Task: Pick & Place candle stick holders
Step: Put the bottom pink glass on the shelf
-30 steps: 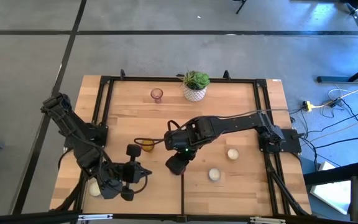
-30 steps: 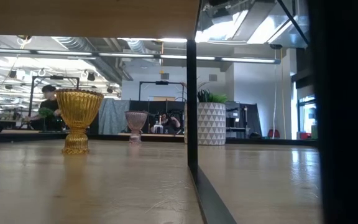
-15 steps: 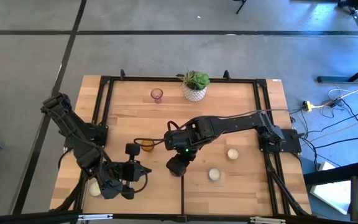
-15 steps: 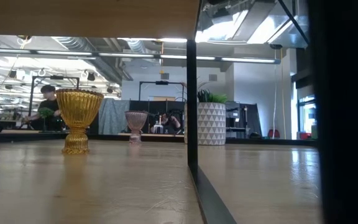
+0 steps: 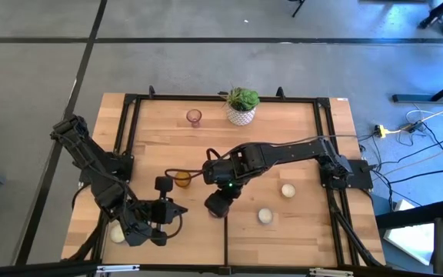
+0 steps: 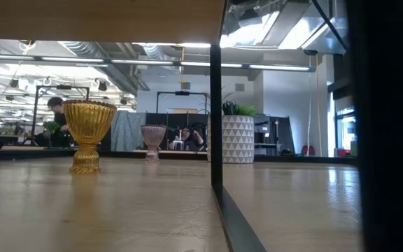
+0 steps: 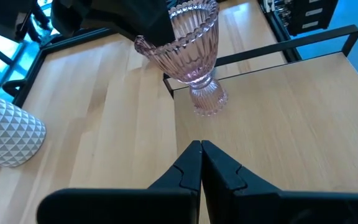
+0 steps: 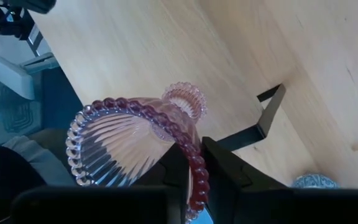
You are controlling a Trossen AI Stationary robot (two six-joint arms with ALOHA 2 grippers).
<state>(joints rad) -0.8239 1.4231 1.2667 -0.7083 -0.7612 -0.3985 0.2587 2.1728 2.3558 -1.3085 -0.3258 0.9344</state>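
Pink candle stick holder [image 8: 135, 140] rim pinched in nearly closed right claw [image 8: 194, 171].

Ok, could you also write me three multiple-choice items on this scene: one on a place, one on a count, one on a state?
1. The amber holder stands: A near the middle of the table; B at its back right corner; C on the floor.
2. White holders seen from above: A one; B three; C five.
3. The right hand is: A open and empty; B shut on a pink holder; C shut on a white holder.

A: the high view shows it mid-table.
B: three show there.
B: its fingers pinch the pink rim.
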